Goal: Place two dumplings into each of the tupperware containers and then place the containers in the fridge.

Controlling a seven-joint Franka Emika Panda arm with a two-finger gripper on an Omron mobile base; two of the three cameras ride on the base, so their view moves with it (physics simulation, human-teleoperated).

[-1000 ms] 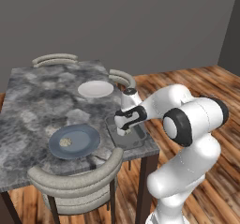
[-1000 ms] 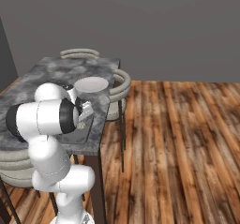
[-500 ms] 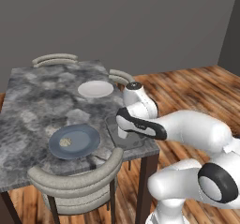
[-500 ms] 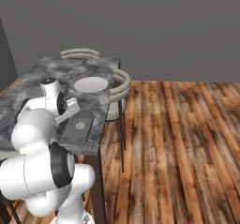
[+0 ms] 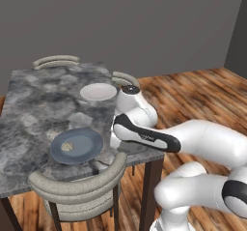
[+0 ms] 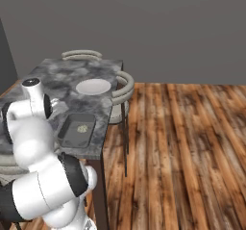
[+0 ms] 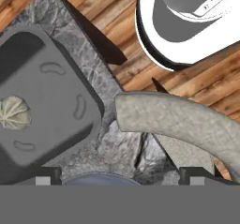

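The dark grey tupperware container (image 7: 47, 110) sits at the table's near right corner and holds one dumpling (image 7: 14, 113). It also appears in the right base view as the same container (image 6: 77, 130) with the dumpling (image 6: 82, 127). My gripper (image 7: 120, 177) hovers above the table edge between that tub and the blue-grey plate. It is open, with nothing between its fingertips (image 7: 47, 175). Another dumpling (image 5: 67, 147) lies on the blue-grey plate (image 5: 84, 150). The pale blue-teal container and the fridge are out of view.
A white plate (image 5: 98, 91) rests farther back on the marble table (image 5: 38, 104). Curved-back chairs stand at the near side (image 5: 77, 184), the far side (image 5: 56, 61) and the right side (image 6: 126, 84). One chair back (image 7: 183, 122) lies right under my hand. Wooden floor (image 6: 182, 142) spreads to the right.
My arm has dropped and swung left toward the blue-grey plate. The hand has come off the dark grey tub, which now shows a dumpling inside.
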